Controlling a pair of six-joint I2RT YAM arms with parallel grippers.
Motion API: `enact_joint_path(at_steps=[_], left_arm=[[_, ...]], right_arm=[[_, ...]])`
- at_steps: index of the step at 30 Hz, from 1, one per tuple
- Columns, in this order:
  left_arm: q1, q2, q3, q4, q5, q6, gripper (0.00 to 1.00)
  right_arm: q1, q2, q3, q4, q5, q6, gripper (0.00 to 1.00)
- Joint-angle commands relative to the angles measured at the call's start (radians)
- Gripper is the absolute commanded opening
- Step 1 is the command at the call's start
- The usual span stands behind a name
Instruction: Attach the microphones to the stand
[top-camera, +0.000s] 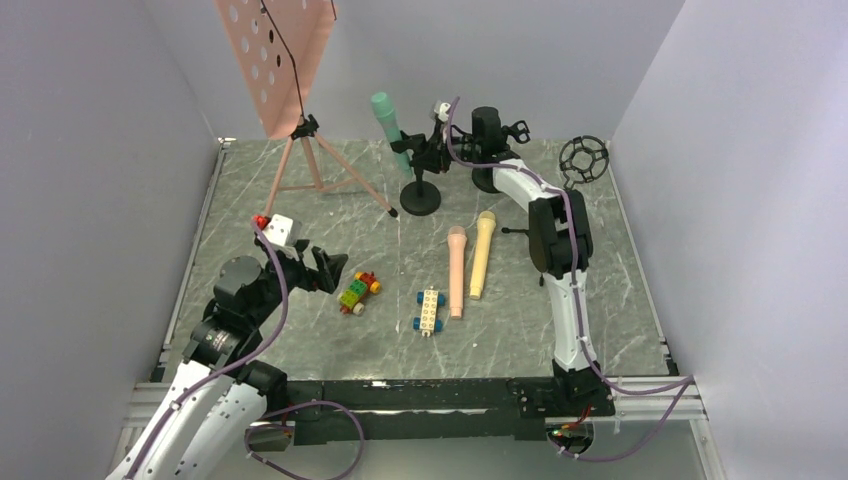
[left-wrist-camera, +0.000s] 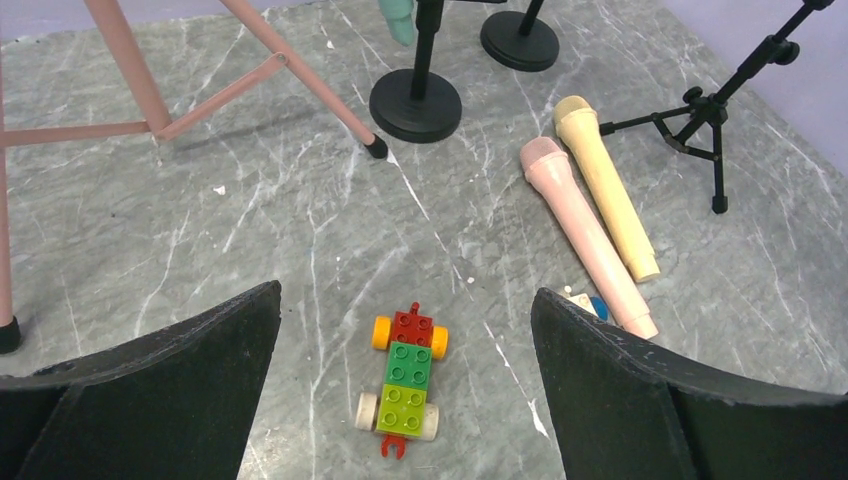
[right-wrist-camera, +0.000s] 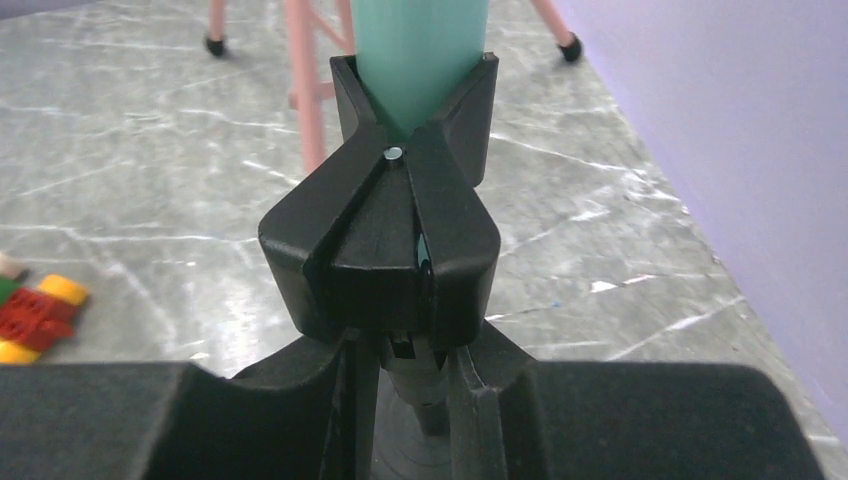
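Walls (top-camera: 100, 150): lilac, close on three sides.
Table (top-camera: 600, 330): grey marble, looks slick.
Stand (top-camera: 420, 195): far edge; clip (right-wrist-camera: 380, 230) holds green microphone (top-camera: 388, 120), tilted.
Pink microphone (top-camera: 456, 270), yellow microphone (top-camera: 481, 255): mid-table, side by side; likely light, rigid, prone to roll; grip mid-barrel.
Left gripper (left-wrist-camera: 405, 292): jaws wide apart, left side, mid-depth.
Right gripper (right-wrist-camera: 410, 370): at clip's foot; clamped.

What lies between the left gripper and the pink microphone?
In the top view, the red-and-green brick car sits between the left gripper and the pink microphone.
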Motion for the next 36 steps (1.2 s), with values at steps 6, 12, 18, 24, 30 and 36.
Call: enact_joint_path(at_steps=[6, 12, 18, 24, 30, 36], left_arm=[[0.003, 0.062, 0.059, 0.025, -0.032, 0.018, 0.99], [0.003, 0.076, 0.059, 0.034, -0.029, 0.029, 0.99], [0.003, 0.062, 0.046, 0.038, -0.022, 0.024, 0.99], [0.003, 0.024, 0.04, 0.02, -0.022, 0.026, 0.99], [0.003, -0.014, 0.046, 0.002, -0.013, 0.028, 0.99], [0.003, -0.032, 0.058, 0.006, 0.012, 0.041, 0.99]], right_arm=[[-0.003, 0.115, 0.164, 0.28, 0.087, 0.097, 0.0], [-0.001, 0.117, 0.114, 0.313, 0.075, 0.117, 0.13], [-0.001, 0.083, 0.062, 0.311, 0.073, 0.114, 0.38], [-0.001, 0.036, 0.023, 0.274, 0.084, 0.096, 0.48], [-0.002, -0.057, -0.028, 0.136, 0.115, 0.022, 0.76], [-0.001, -0.185, -0.145, 0.016, 0.114, -0.024, 0.85]])
